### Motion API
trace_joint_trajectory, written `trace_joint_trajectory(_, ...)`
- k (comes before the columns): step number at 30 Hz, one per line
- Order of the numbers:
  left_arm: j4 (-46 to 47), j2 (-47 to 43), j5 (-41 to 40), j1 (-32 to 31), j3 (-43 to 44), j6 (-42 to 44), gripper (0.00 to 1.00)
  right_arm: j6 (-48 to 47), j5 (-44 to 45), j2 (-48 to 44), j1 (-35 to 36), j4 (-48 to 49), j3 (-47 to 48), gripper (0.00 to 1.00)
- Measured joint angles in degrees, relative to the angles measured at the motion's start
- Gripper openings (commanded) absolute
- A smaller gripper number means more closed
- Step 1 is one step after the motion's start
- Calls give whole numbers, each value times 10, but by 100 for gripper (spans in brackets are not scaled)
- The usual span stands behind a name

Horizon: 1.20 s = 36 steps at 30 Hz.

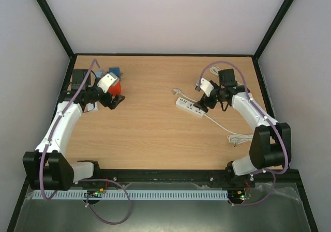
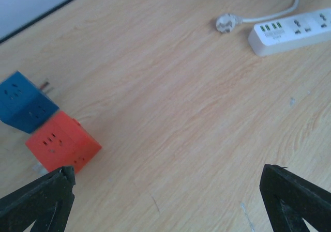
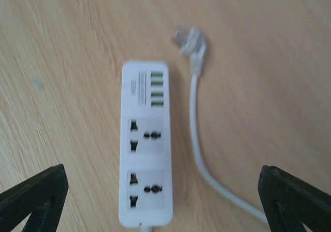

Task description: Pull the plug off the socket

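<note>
Left fingers hang over the counter's left side in the top view, spread wide w/ nothing held, just beside the red socket cube; the blue socket cube sits behind it toward the far edge; right fingers hover at the right end of the white power strip, likewise spread & holding nothing; the plug lies loose on the wood near the strip's left end, out of any socket; the white cable bunches in loops near the right arm.

Left wrist view: both tips sit at the lower corners w/ bare wood btwn them; the red cube lies near the left tip, the blue one against its far side; strip & plug show at top right, well apart from these fingers, the plug just beside the strip's green-port end but not touching.

Right wrist view, slightly blurred: tips at the lower corners, the strip lying lengthwise btwn them, untouched; its two sockets face up uncovered; the plug rests beside the strip's far right corner, apart from it, its cable curving back along the strip's right side.
</note>
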Motion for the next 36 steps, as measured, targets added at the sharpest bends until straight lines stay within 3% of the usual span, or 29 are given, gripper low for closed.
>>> trace_joint_trajectory(10, -30, 47, 8, 23, 121, -59, 100, 160, -70, -59, 0, 13, 66, 98)
trace_joint_trajectory(22, -17, 63, 42, 158, 159, -187, 100, 394, -81, -116, -22, 136, 58, 98)
trace_joint_trajectory(28, 5, 62, 38, 197, 129, -208, 99, 473, -102, -145, -115, 206, -7, 98)
trace_joint_trajectory(36, 28, 16, -25, 205, -3, -196, 100, 486, -142, -146, -218, 217, -104, 98)
